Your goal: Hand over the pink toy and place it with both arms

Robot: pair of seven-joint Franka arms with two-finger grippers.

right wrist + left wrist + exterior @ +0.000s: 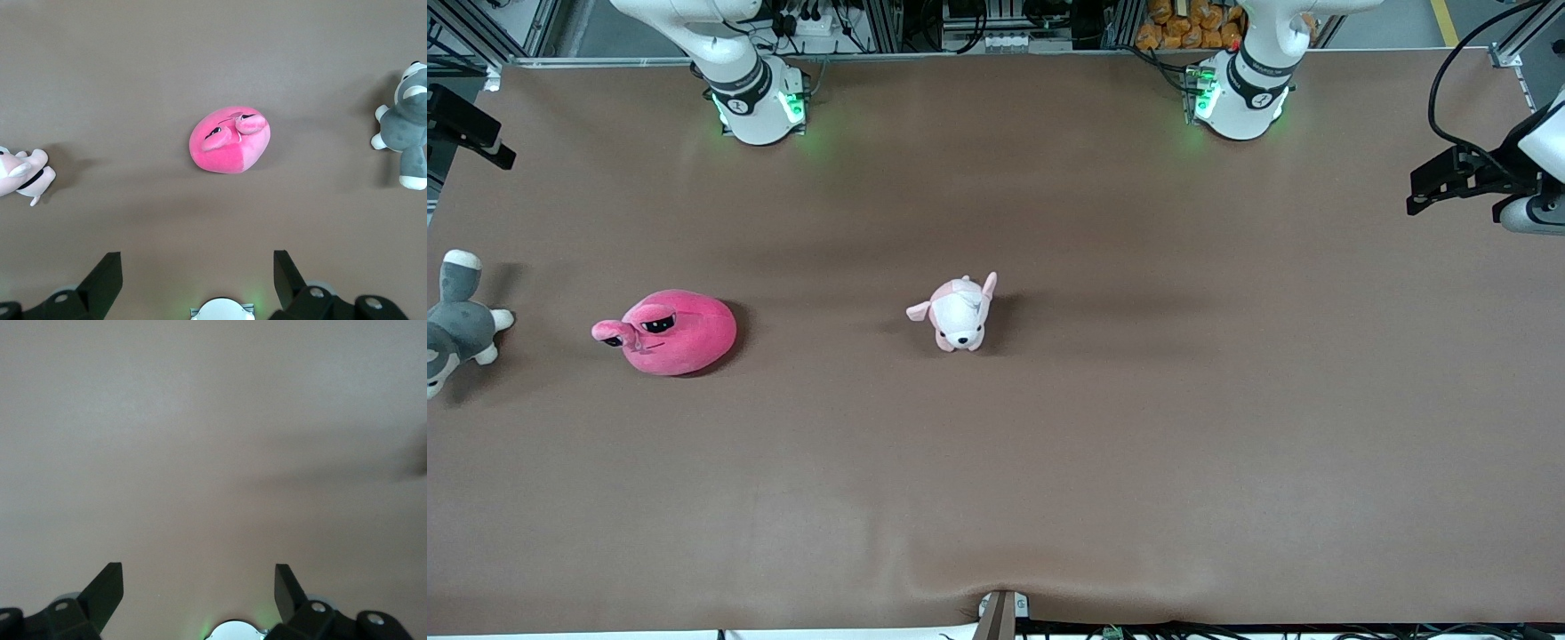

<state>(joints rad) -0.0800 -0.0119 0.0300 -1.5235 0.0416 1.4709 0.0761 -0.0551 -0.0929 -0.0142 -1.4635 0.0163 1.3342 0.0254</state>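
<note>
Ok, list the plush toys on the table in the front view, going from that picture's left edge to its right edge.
grey-and-white plush → pink toy → pale pink-and-white puppy plush. All three lie apart on the brown table, none touching another.

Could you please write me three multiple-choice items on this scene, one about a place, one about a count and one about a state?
1. Where does the pink toy lie?
A. between the grey-and-white plush and the puppy plush
B. on the puppy plush
C. in a gripper

2. How many plush toys are on the table?
A. one
B. three
C. five

3. How is the right gripper?
A. shut on the pink toy
B. shut, empty
C. open, empty

Answers: 1 A, the front view shows it between them, touching neither. 2 B, three show there. 3 C, its fingers stand apart over the pink toy, as do the left gripper's over bare table.
</note>
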